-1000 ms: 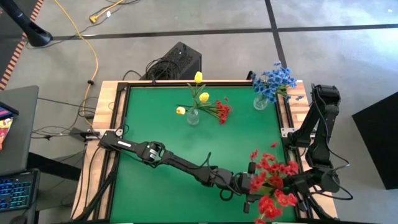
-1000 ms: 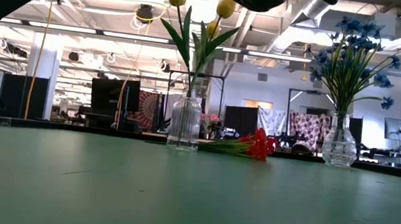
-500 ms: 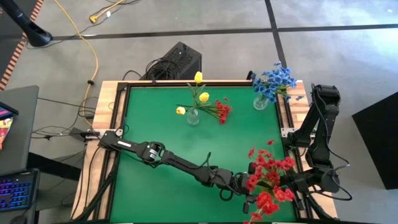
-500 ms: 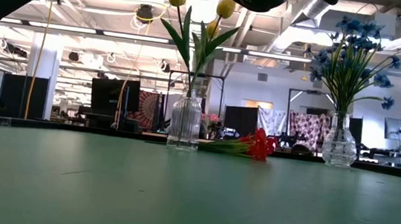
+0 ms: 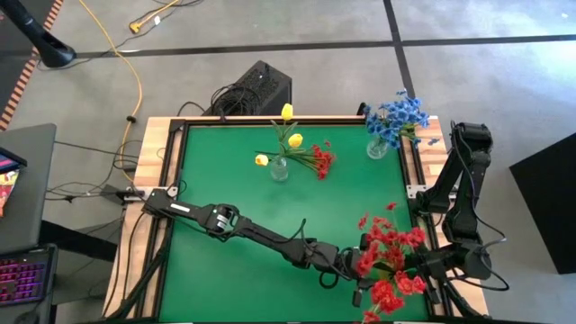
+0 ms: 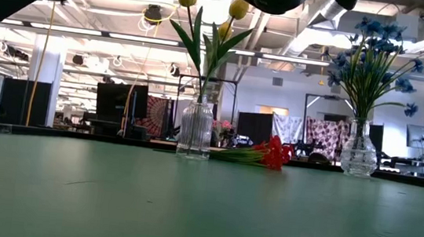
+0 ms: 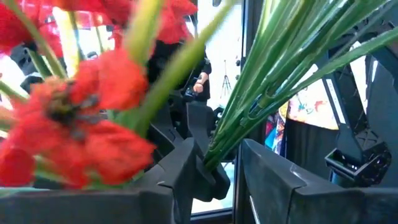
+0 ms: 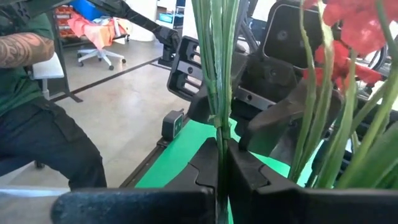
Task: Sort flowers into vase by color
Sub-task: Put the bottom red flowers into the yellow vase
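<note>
A bunch of red flowers [image 5: 387,261] on green stems is held up over the table's near right corner. My right gripper [image 8: 219,163] is shut on its stems. My left gripper [image 7: 217,163] reaches in from the table's left and is open, one finger on each side of the same stems [image 7: 261,81]. A clear vase with yellow flowers [image 5: 280,168] and a clear vase with blue flowers [image 5: 378,146] stand at the far side. One red sprig [image 5: 318,160] lies flat on the table beside the yellow vase. My right gripper pinches a few of the green stems [image 8: 217,118] between its two fingers. The fingers lie about level, from the table's right side, across the stems. The stems stand upright above the fingers, clear of the table. My left gripper: whether its fingers [image 7: 186,171] touch the stems, I cannot tell.
The green table top [image 5: 234,193] lies between the arms and the two vases. A black frame [image 5: 157,180] rims it. In the low view the yellow vase [image 6: 195,128], the lying red sprig [image 6: 267,153] and the blue vase [image 6: 359,150] stand in a row at the far side.
The red blooms have swung a little toward the table's left. Both arms have kept their places.
</note>
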You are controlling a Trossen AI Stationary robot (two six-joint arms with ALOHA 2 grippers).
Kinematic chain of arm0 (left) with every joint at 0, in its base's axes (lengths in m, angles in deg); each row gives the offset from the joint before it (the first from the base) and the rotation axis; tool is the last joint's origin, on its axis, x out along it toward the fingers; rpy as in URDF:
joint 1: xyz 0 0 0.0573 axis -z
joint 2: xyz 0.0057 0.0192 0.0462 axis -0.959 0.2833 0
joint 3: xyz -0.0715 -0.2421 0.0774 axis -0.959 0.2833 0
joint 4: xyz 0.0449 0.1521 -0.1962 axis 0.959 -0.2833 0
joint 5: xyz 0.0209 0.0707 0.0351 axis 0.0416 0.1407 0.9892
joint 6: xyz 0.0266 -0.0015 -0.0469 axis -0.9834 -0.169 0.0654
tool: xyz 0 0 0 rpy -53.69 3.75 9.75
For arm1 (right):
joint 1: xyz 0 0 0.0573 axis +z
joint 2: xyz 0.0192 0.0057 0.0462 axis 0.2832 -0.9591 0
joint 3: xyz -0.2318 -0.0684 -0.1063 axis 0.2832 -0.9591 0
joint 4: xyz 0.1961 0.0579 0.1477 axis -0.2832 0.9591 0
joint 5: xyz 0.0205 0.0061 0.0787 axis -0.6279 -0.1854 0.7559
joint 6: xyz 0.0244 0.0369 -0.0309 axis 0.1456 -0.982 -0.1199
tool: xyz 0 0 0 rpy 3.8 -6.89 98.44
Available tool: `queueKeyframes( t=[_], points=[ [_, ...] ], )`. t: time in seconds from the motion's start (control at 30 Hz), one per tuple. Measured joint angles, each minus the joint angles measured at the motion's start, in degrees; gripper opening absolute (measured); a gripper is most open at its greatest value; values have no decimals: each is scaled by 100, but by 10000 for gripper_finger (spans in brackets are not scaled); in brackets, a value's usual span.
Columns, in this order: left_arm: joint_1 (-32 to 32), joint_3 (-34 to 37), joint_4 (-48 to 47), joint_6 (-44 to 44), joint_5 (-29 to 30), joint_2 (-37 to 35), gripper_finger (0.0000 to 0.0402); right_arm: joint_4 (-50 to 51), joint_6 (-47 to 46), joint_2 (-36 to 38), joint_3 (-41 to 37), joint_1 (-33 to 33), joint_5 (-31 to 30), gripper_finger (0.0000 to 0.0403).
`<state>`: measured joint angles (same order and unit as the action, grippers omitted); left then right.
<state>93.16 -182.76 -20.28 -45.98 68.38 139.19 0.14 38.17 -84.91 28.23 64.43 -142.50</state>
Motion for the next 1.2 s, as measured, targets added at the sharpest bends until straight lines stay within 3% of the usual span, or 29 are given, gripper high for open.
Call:
queueKeyframes(
  t=[0.23, 0.7, 1.2],
  points=[
    [-3, 0, -29, 9, 1, 0, 79, 24, 2, 0, 0, 0, 18, 62],
    [-50, 0, -24, 162, -31, 0, 6, -38, -459, 0, 0, 0, 12, 66],
    [-61, -2, -17, 192, -184, 0, 0, -123, -765, 24, 0, 53, -3, 67]
  ],
)
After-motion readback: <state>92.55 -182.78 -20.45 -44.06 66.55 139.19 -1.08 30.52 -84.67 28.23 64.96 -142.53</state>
